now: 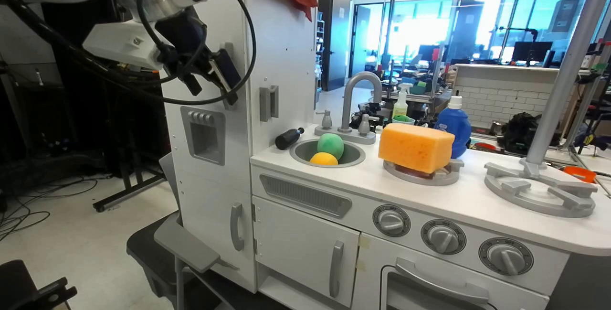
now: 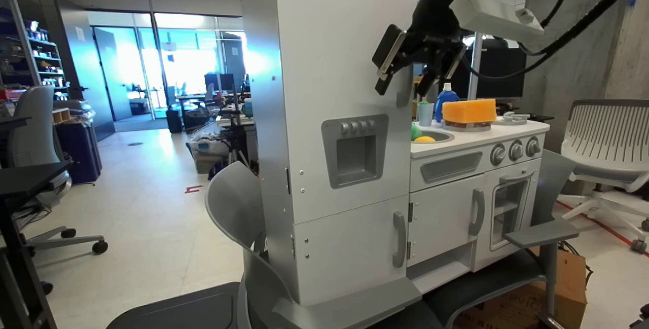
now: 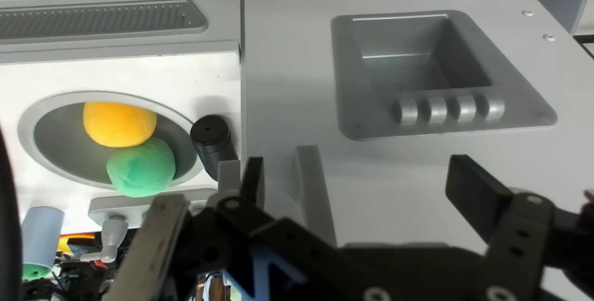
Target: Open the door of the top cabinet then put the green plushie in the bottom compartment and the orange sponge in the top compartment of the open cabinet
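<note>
Evidently, the tall dispenser-panel door (image 2: 339, 85) is closed on the top cabinet (image 1: 281, 61). Its grey vertical handle (image 3: 315, 193) shows between the jaws of the Robotiq gripper (image 3: 357, 171), which stand wide apart, holding nothing; whether either touches it, I cannot tell. Because the handle lies off-centre, closing could shove it sideways, and too shallow a reach would let the grip slip off. The looped cable (image 1: 254, 45) might snag the door as it swings. Beyond, the green plushie (image 1: 330, 147) rests in the sink (image 1: 352, 152), apparently against a yellow ball (image 1: 324, 158), so a later pinch could grab both. The orange sponge (image 1: 416, 147) sits on a burner (image 1: 424, 180); its bulk may crowd the jaws.
</note>
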Tool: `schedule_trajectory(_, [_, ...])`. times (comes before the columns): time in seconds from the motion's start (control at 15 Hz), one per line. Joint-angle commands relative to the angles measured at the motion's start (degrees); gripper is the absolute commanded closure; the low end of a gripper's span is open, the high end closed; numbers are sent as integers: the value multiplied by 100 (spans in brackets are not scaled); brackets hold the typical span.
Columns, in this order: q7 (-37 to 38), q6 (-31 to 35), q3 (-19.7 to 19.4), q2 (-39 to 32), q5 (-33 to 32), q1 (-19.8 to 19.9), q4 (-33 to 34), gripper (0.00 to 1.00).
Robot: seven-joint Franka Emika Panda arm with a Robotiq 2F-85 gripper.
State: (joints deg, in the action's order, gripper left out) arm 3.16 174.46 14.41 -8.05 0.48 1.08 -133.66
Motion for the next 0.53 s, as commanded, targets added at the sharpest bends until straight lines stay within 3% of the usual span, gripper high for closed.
schedule_trajectory(0.0, [-456, 132, 266, 50, 423, 250, -7, 26])
schedule_trajectory(0.47, [-809, 233, 433, 99, 765, 451, -63, 80])
